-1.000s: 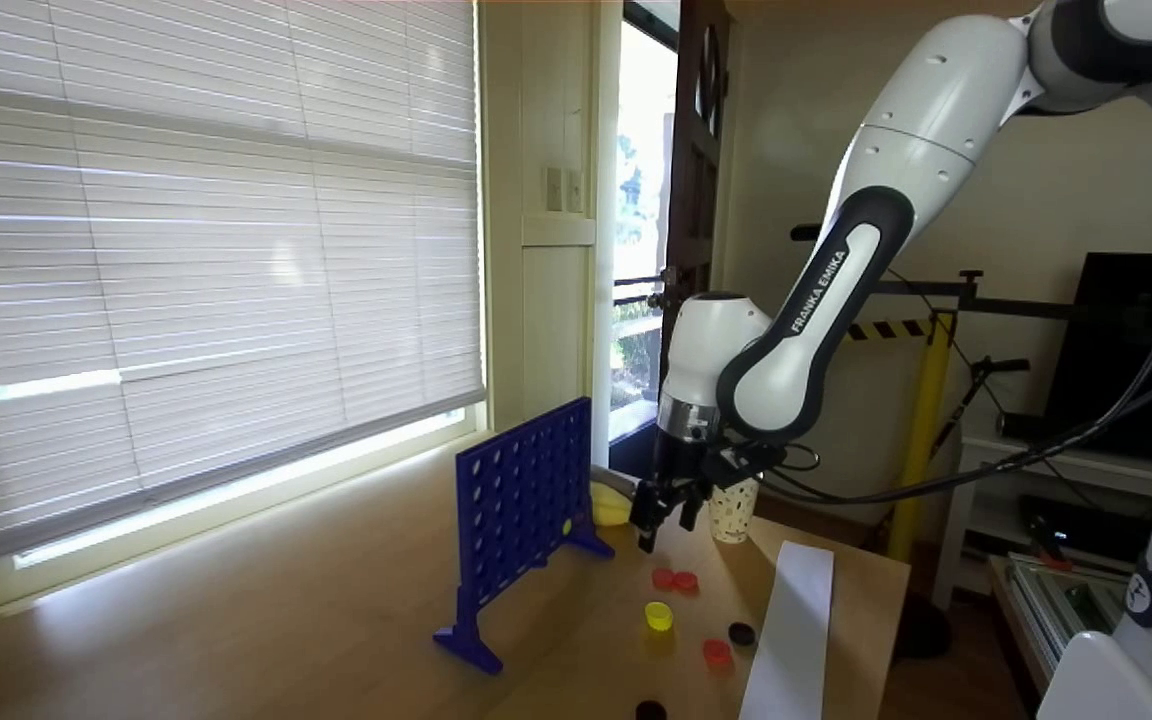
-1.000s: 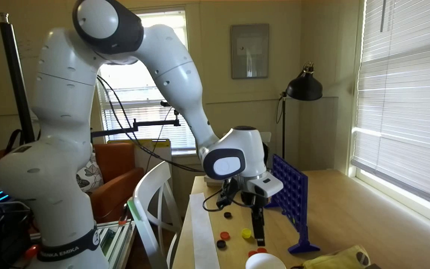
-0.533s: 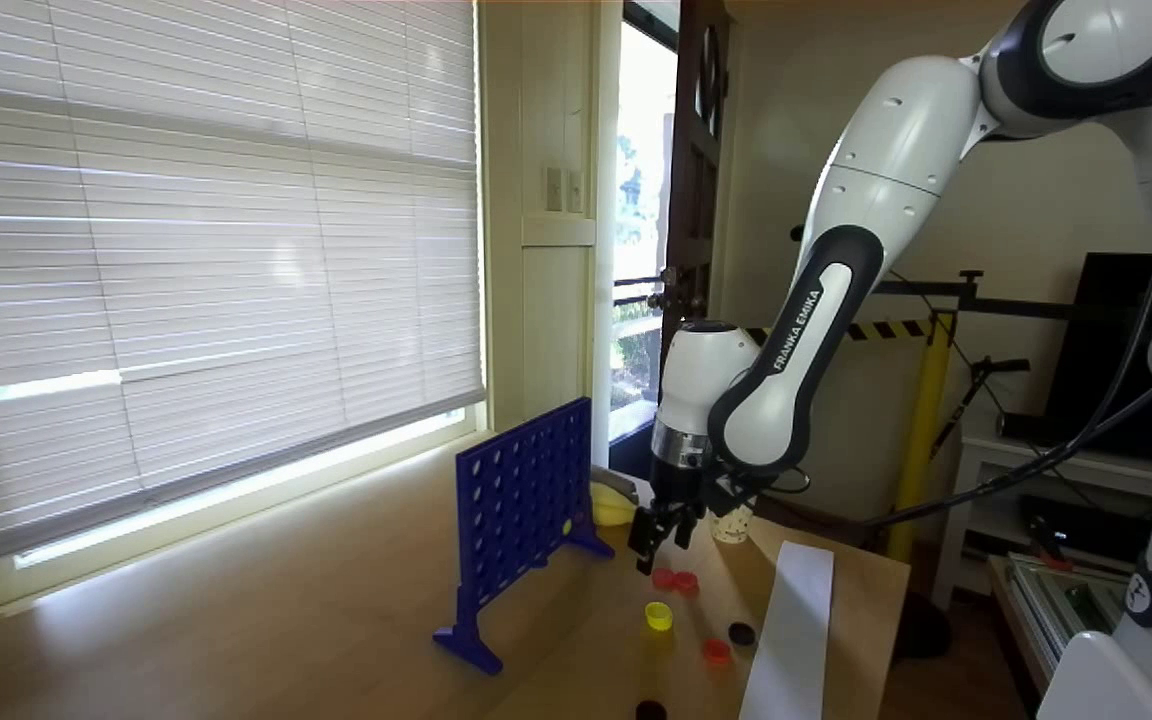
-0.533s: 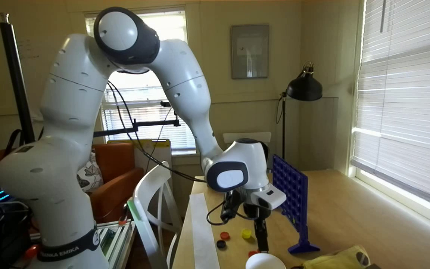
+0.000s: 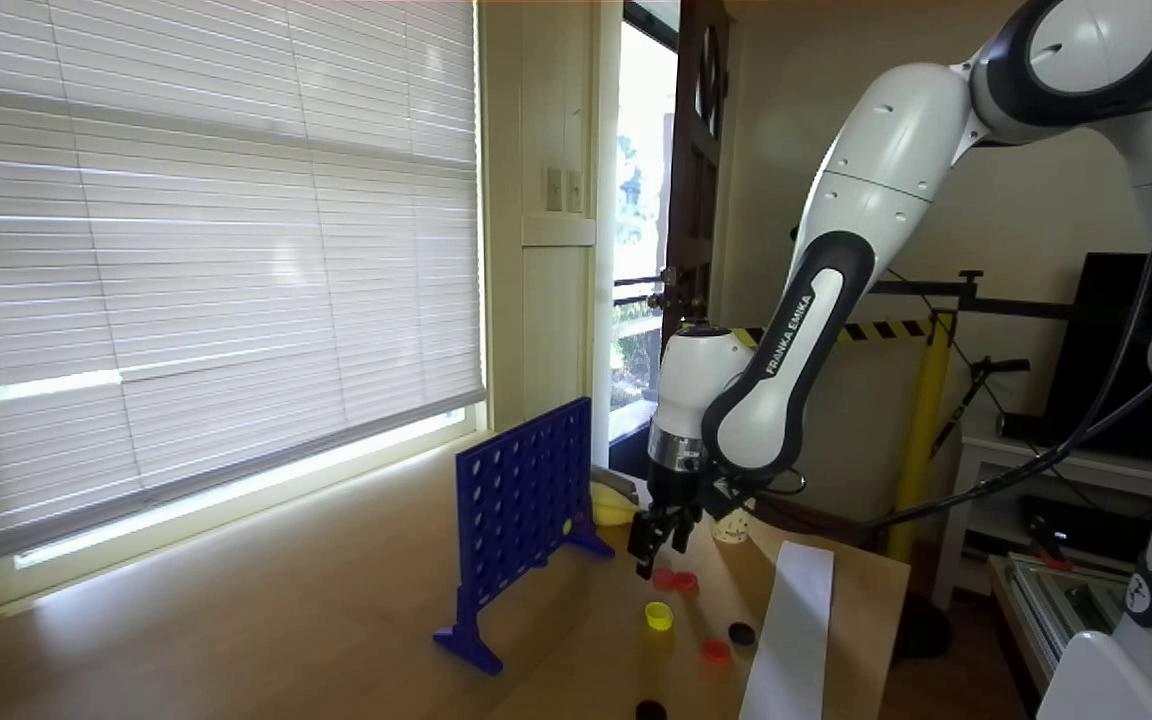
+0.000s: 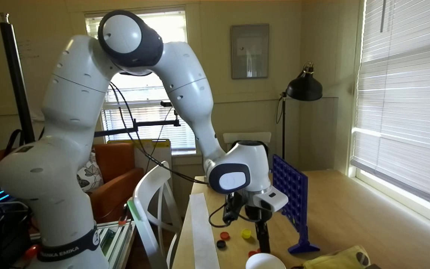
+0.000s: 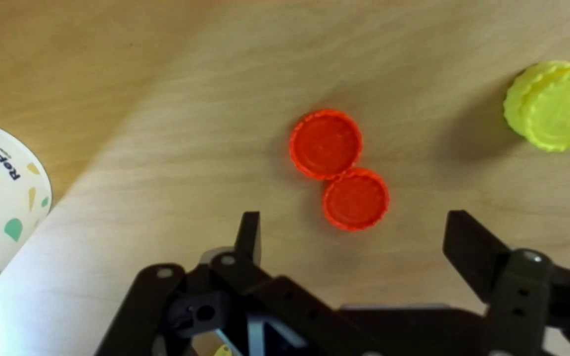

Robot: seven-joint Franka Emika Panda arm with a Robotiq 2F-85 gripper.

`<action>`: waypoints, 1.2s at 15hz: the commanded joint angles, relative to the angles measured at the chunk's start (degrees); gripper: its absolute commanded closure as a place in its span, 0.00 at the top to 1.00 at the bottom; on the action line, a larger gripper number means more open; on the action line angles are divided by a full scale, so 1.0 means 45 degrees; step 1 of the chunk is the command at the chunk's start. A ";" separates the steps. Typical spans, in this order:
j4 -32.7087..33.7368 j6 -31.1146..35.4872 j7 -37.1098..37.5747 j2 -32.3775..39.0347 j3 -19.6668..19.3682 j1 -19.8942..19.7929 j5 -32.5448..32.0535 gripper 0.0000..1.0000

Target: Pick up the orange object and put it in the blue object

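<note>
Wooden table (image 5: 336,590), blue grid (image 5: 528,497) set lower centre in an exterior view; two orange-red tokens (image 7: 325,144) touching, wrist-view centre; gripper (image 7: 353,213) spread wide

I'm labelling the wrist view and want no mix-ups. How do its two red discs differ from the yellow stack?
Arrangement: the red discs lie side by side, while the yellow stack is discs piled slightly off-centre. Height: the yellow stack looks taller than the red discs. Both are round with ridged rims and rest on the table.
</note>
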 commanded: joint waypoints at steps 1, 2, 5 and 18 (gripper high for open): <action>0.0361 -0.0659 -0.0357 0.0119 0.0059 -0.0034 0.0353 0.92; 0.0429 -0.0812 -0.0350 0.0133 0.0073 -0.0048 0.0362 0.87; 0.0534 -0.0916 -0.0409 0.0195 0.0107 -0.0101 0.0348 0.74; 0.0646 -0.0882 -0.0589 0.0394 0.0373 -0.0415 0.0648 0.51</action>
